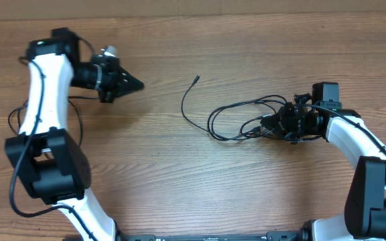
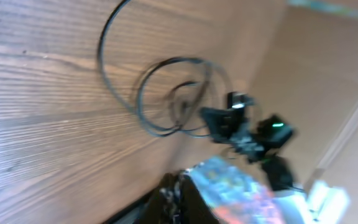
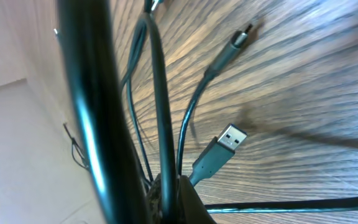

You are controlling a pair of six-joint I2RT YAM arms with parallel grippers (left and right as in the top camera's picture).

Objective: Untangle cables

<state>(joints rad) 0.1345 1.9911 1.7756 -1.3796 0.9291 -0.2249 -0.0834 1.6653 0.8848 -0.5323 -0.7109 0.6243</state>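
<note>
The cables lie right of the worktop's middle, toward its right edge, as a few flat loops. One thin strand curves away to the left and ends in a small tip pointing at the far edge.

The right claw is clamped on the right end of the bunch. From overhead its fingers are lost against the black cords, so the exact grip point cannot be made out. Its wrist view is very close. Several cords run down into a dark mass at the bottom edge, and a wide out-of-focus black band crosses the left side; cord or finger, I cannot tell. A flat USB plug and a slimmer plug lie on the wood, apart from each other.

The left claw is left of the worktop's middle, a little toward the far side, well apart from the cables, fingers together in a point and holding nothing. Its wrist view is smeared with blur. The loops and the right claw show as soft shapes, and the bottom of the picture is an unreadable dark and shiny patch.
</note>
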